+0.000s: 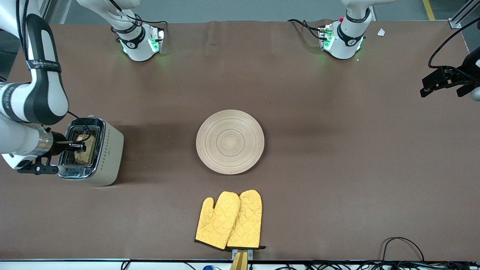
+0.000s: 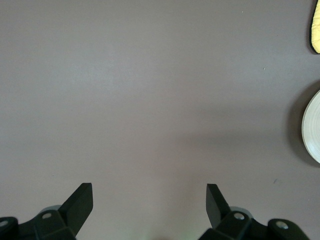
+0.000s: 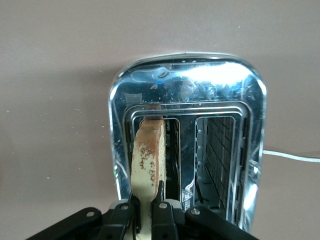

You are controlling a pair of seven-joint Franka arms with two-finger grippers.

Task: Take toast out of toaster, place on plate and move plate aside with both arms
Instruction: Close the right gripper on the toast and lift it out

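Brown cloth covers the desk [image 1: 337, 168] from end to end. The toaster [image 1: 107, 153], cream-sided with a chrome top, stands at the right arm's end of the desk. The toast [image 1: 84, 149] stands upright in one of its two slots, the one toward the plate; the second slot beside it shows bare wire grid. The right claw [image 3: 144, 212] is over the toaster, its fingers clamped together on the upper edge of the toast; the chrome slot walls sit close on both sides of the slice. The plate [image 1: 230, 141], pale wood with ring grain, lies flat at mid-desk, well apart from the toaster, with bare cloth between them. Two yellow quilted oven mitts [image 1: 229, 220] lie overlapping near the desk edge, nearer to the front camera than the plate, not touching it. The left claw [image 2: 149, 202] waits over bare cloth at the left arm's end of the desk, fingers spread wide, holding nothing; plate rim and a mitt tip show at the edge of its wrist view.
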